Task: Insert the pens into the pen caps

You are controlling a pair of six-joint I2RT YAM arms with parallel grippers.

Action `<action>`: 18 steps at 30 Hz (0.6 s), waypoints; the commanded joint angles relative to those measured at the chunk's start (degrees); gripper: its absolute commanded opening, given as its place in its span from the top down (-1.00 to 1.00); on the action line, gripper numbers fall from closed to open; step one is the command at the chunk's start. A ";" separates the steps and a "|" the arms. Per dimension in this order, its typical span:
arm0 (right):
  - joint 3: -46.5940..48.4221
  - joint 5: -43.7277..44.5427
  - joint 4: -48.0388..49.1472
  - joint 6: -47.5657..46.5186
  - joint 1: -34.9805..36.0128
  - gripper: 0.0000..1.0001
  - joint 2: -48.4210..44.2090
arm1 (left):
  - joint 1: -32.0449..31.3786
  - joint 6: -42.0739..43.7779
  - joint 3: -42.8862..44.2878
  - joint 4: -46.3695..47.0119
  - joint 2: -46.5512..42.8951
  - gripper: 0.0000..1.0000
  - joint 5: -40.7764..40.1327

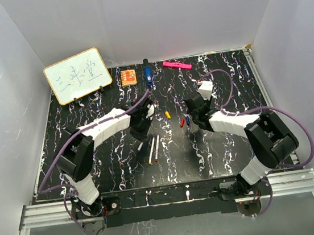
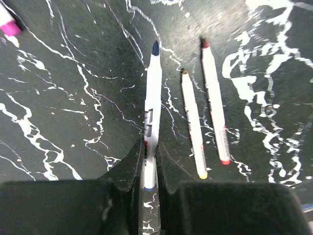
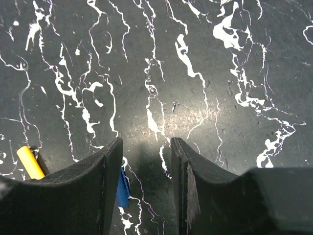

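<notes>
My left gripper (image 2: 150,155) is shut on a white pen with a dark blue tip (image 2: 152,112), held by its rear end above the table; the gripper also shows in the top view (image 1: 141,132). Two more pens lie beside it, one yellow-ended (image 2: 193,125) and one red-ended (image 2: 214,105); both show in the top view (image 1: 154,149). A pink-ended pen (image 2: 9,23) lies at the far left. My right gripper (image 3: 145,156) is open and empty over the table, with a blue cap (image 3: 122,187) below its left finger and a yellow cap (image 3: 30,162) further left. The yellow (image 1: 167,114), red (image 1: 182,122) and blue (image 1: 188,120) caps show in the top view.
At the back stand a small whiteboard (image 1: 77,75), an orange square (image 1: 128,77), a chunky blue object (image 1: 148,74) and a pink bar (image 1: 176,65). White walls close in the black marbled table (image 1: 95,171) on three sides.
</notes>
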 commanded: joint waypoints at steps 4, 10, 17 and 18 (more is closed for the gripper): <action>4.26 -1.66 -4.40 1.40 0.65 0.19 2.78 | 1.16 -0.37 3.13 1.61 -9.69 1.00 5.74; 3.55 -5.37 -5.36 1.00 1.79 0.20 3.30 | 1.64 -3.70 -0.93 10.72 -15.71 1.00 10.03; 2.73 -9.79 -4.67 -0.73 2.55 0.20 2.70 | 1.82 -8.24 -4.71 17.86 -18.97 1.00 9.56; 2.71 -9.94 -4.66 -0.80 2.64 0.20 2.70 | 1.82 -8.52 -4.93 18.30 -18.98 1.00 9.77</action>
